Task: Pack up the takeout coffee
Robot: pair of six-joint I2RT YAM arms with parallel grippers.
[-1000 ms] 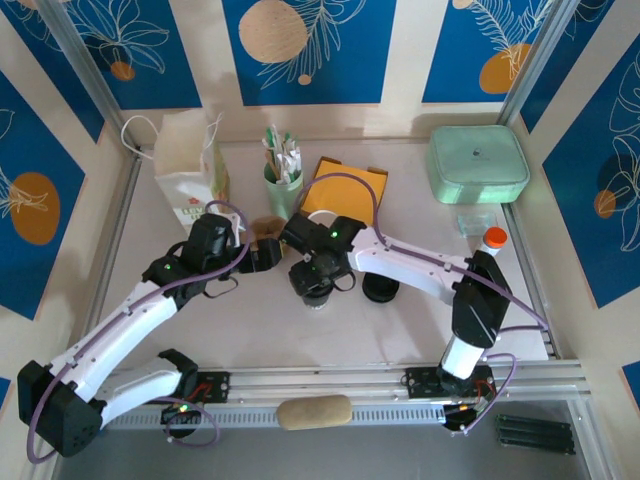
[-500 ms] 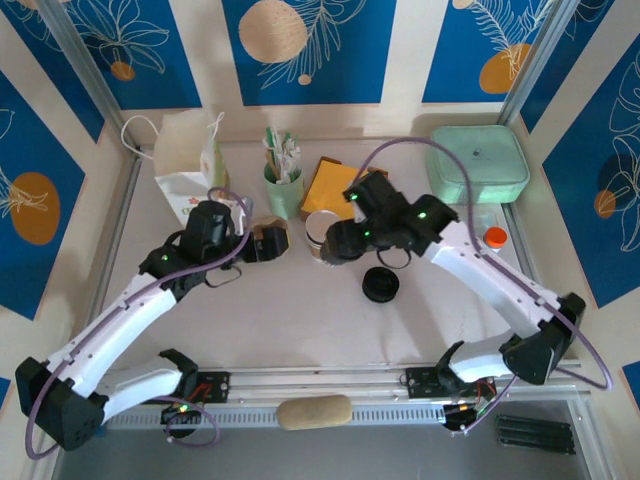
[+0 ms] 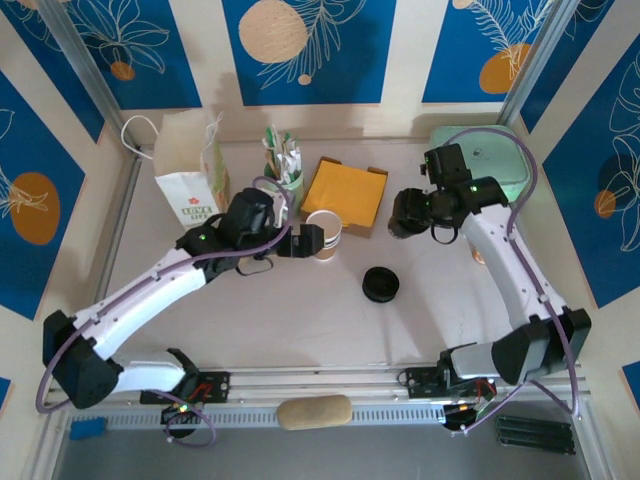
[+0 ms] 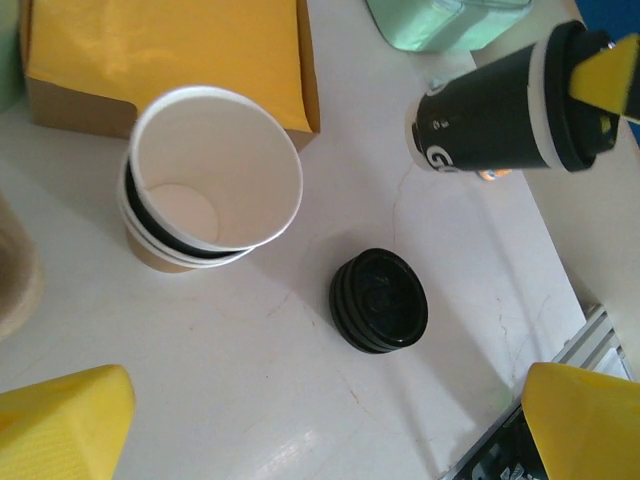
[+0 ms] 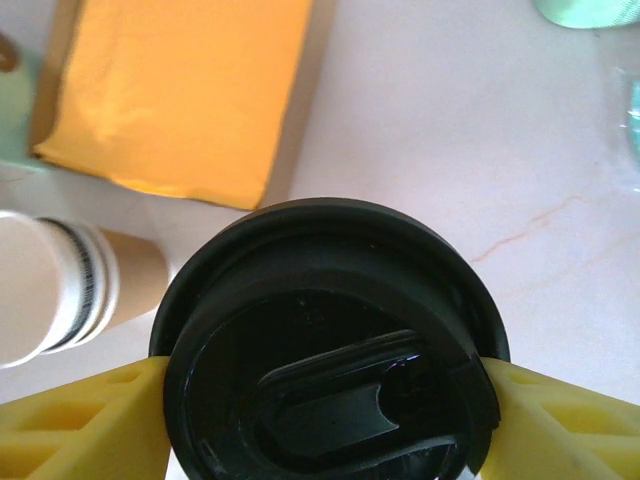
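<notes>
A stack of paper cups stands upright and uncapped at mid-table, just in front of the orange-topped box (image 3: 345, 192). It is in the same spot as a second ago. In the left wrist view its inside looks white down to the bottom, and I can make out no liquid.

Working out from my side, the stack of black lids (image 3: 380, 284) comes first. It lies loose on the table, apart from the cups and unmoved.

Next is the left gripper (image 3: 308, 242), which has slid in from the left. It is spread as wide as it goes, holds nothing, and sits just beside the cups' left side. The wrist view shows the cups ahead of the fingers, not between them.

Farther right, the right gripper (image 5: 320, 420) has swung away from the cups toward the mint-green case (image 3: 478, 160). Its fingers are clamped on either side of a black lidded takeout coffee cup, which it holds off the table.

I judge that this retreat leaves the left arm room to work at the cups. Bagging is not yet done.

My count:
- one stack of paper cups
- one stack of loose lids
- one lidded takeout coffee cup
- one orange-topped box
- one mint-green utensil cup (image 3: 283, 190)
- one paper bag (image 3: 188, 180) at the far left
- one case
</notes>
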